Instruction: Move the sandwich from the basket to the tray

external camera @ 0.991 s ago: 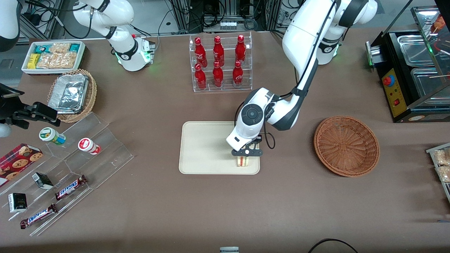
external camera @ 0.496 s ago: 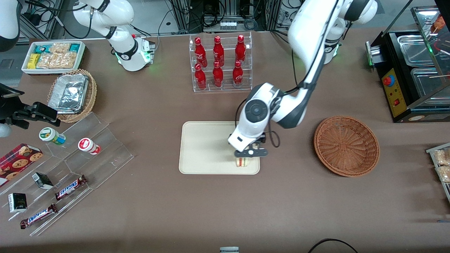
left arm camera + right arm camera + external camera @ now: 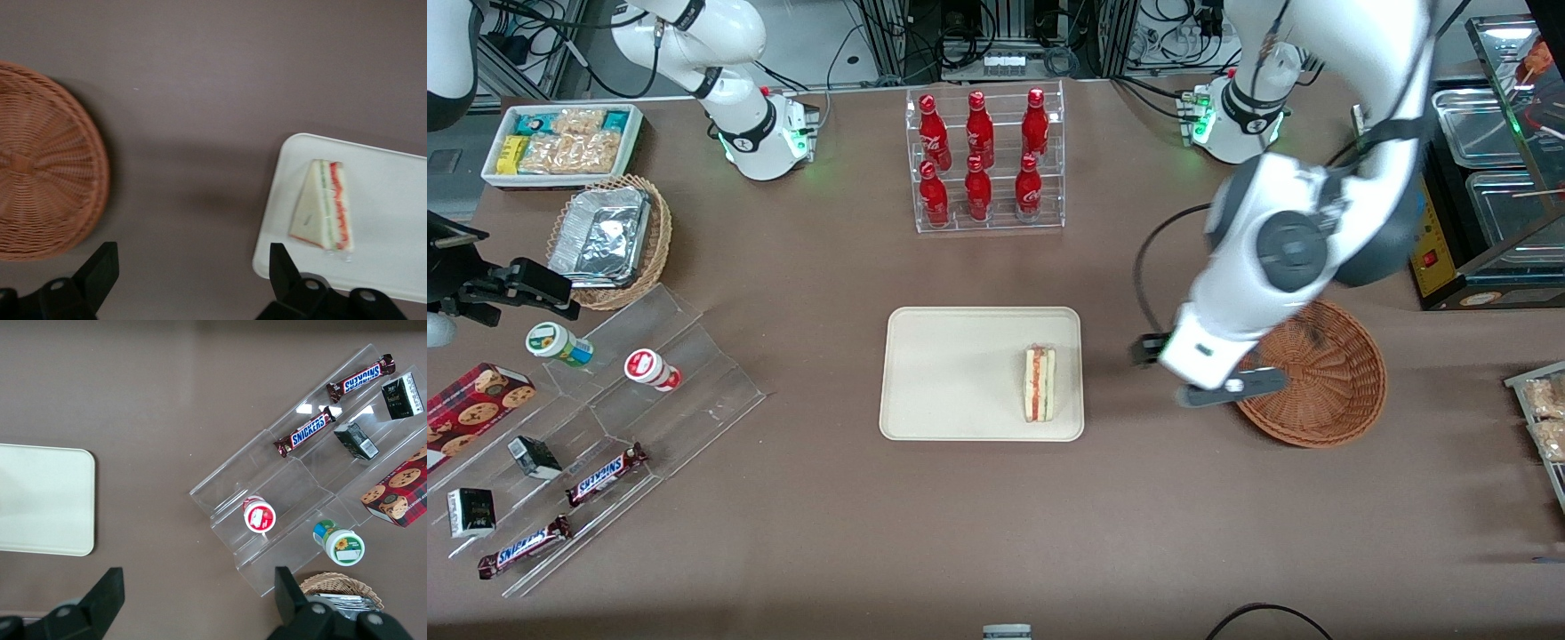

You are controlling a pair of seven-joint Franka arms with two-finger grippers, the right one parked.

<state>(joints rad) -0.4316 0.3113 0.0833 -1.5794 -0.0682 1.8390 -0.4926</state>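
Cream tray [image 3: 960,373] lies well to the parked-arm side of your gripper [image 3: 1209,387]; the wicker basket [image 3: 1325,391] sits just beside it. Your gripper hangs above bare table between them, fingers [image 3: 100,267] spread wide, holding nothing. Your sandwich [image 3: 1040,383] rests on the tray.

Even, bright overhead light, soft shadows on the table [image 3: 800,533]. Left wrist view is slightly motion-blurred: basket [image 3: 40,167] weave and sandwich [image 3: 323,210] edges smear. Gripper [image 3: 193,280] fingertips soft. Foil containers [image 3: 600,233] show glare.
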